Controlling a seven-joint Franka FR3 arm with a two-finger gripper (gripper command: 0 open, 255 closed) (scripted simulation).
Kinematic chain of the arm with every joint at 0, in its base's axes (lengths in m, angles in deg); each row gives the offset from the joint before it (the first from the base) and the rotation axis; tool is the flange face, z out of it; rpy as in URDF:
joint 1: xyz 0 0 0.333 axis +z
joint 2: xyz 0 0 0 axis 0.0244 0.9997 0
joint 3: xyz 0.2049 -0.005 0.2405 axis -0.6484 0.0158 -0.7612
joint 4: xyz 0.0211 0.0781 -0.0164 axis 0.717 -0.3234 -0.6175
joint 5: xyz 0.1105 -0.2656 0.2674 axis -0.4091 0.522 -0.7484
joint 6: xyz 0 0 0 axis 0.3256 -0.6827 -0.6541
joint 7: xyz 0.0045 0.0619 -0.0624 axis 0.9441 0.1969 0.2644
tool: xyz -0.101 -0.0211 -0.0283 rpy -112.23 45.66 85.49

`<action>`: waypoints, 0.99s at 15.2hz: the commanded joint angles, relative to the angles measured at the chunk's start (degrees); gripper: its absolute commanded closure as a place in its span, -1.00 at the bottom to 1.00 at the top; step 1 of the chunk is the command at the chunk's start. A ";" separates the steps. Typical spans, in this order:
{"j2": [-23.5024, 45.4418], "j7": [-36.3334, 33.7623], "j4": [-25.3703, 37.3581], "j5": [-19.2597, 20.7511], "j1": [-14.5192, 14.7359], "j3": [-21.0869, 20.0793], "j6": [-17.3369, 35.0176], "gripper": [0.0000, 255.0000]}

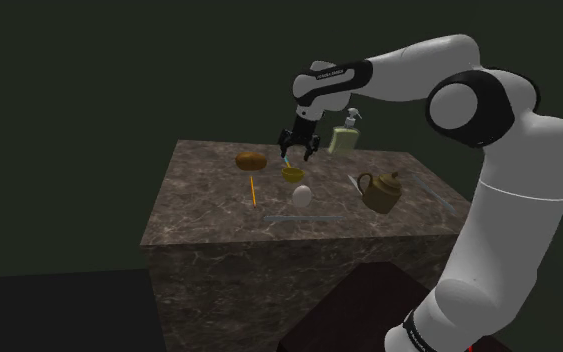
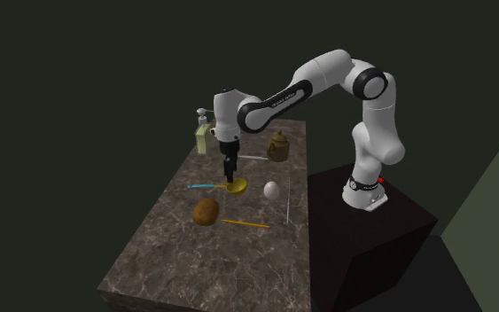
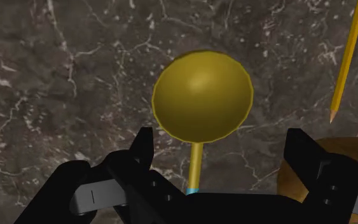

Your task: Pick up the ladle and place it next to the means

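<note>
Marble-look tabletop (image 3: 50, 57), dim surroundings. Gripper (image 3: 222, 145) fingers (image 3: 142, 149) apart, straddling the ladle (image 3: 203, 95) stem without touching it, nothing held. Ladle lies flat near pencil (image 3: 346, 57) and brown loaf (image 1: 252, 160). Likely light, rigid, slick: clamp the thin stem behind the bowl.

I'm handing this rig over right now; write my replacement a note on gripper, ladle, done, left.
Gripper: open, just above the table, fingers either side of the ladle's thin stem, not touching it.
Ladle: lies on the marbled table, near a pencil and a white egg.
Done: lined up only.
Left: close, lift, place; which thing the task's "means" is, I cannot tell.
</note>
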State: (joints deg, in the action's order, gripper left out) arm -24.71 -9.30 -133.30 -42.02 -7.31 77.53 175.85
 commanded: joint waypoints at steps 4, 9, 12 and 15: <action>9.94 -1.17 9.21 -2.75 -2.05 0.63 0.04 -1.00; 11.23 -0.88 7.30 -3.15 -1.77 0.34 3.26 -1.00; 11.99 -0.73 6.44 -3.38 -1.63 0.18 4.87 -1.00; 12.00 -0.73 6.45 -3.38 -1.63 0.18 4.87 -1.00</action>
State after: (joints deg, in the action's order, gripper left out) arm -12.74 -10.04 -126.81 -45.39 -8.95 77.71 180.64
